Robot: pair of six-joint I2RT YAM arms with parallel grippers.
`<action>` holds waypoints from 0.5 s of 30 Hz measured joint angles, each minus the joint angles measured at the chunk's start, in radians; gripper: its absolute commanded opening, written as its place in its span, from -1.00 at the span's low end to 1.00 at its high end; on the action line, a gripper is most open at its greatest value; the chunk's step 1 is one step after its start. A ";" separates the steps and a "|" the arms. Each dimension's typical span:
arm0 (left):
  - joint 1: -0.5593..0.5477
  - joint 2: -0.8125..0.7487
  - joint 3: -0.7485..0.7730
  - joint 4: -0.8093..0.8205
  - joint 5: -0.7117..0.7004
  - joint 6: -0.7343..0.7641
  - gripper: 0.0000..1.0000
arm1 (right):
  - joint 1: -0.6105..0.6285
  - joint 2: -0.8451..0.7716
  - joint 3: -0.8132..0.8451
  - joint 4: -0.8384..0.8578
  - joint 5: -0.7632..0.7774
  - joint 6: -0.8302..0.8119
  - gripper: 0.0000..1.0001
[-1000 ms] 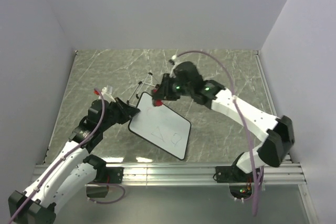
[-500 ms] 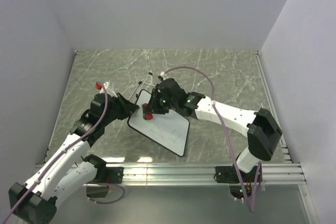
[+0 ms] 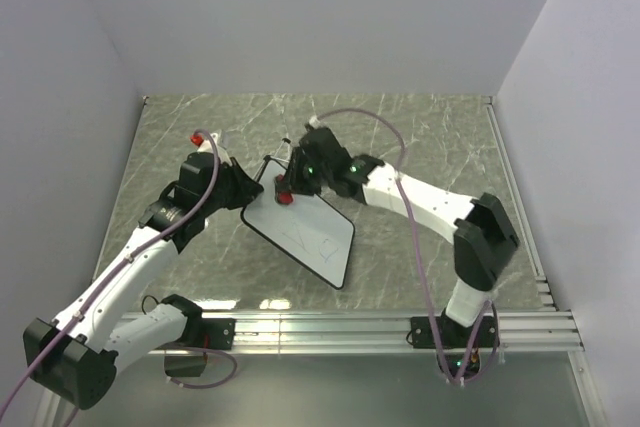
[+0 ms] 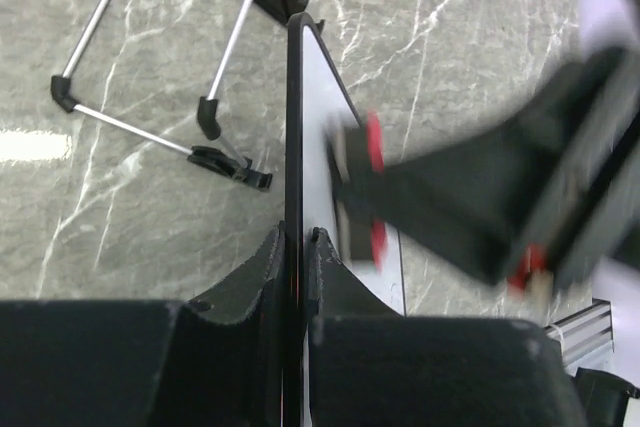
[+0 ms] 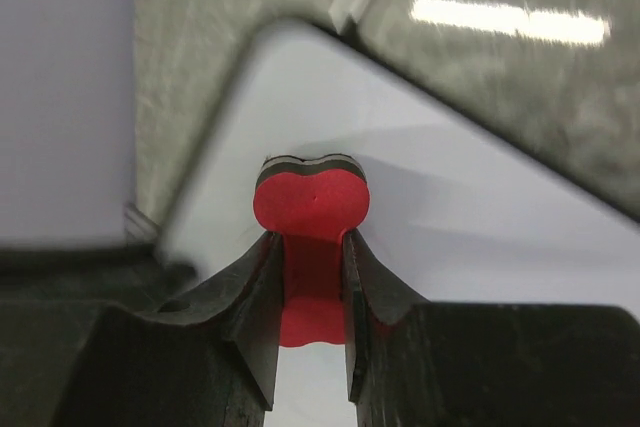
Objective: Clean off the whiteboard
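Note:
The whiteboard (image 3: 305, 237) is a white board with a thin black frame, tilted over the marble table, with faint scribbles near its lower right. My left gripper (image 3: 250, 194) is shut on its left edge; in the left wrist view the board (image 4: 318, 97) runs edge-on between the closed jaws of that gripper (image 4: 296, 239). My right gripper (image 3: 287, 187) is shut on a red bow-tie eraser (image 3: 287, 197) held against the board's upper corner. In the right wrist view the eraser (image 5: 310, 202) sits between the fingers of the right gripper (image 5: 308, 239), pressed on the white surface (image 5: 480, 237).
The board's wire stand legs (image 3: 275, 159) with black feet stick out behind the board; in the left wrist view they (image 4: 215, 112) show against the marble. Purple cables loop over both arms. Grey walls enclose the table; an aluminium rail (image 3: 330, 327) runs along the near edge.
The left gripper has lifted and turned the board, shifting it up and left. The right gripper with the eraser swept from the upper corner down the board and back to the upper corner.

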 measured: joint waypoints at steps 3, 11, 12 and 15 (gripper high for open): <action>-0.013 -0.003 0.001 0.015 -0.003 0.006 -0.99 | -0.029 0.118 0.222 -0.100 -0.016 -0.032 -1.00; -0.038 -0.011 0.001 -0.018 -0.010 0.035 -0.99 | -0.049 0.087 0.116 -0.026 -0.068 -0.024 -1.00; -0.039 -0.011 0.002 -0.032 -0.013 0.040 -0.99 | -0.049 0.053 0.039 0.001 -0.070 -0.012 -1.00; -0.039 -0.004 0.013 -0.069 -0.022 0.056 -0.99 | -0.052 -0.051 -0.171 0.074 -0.070 0.018 -1.00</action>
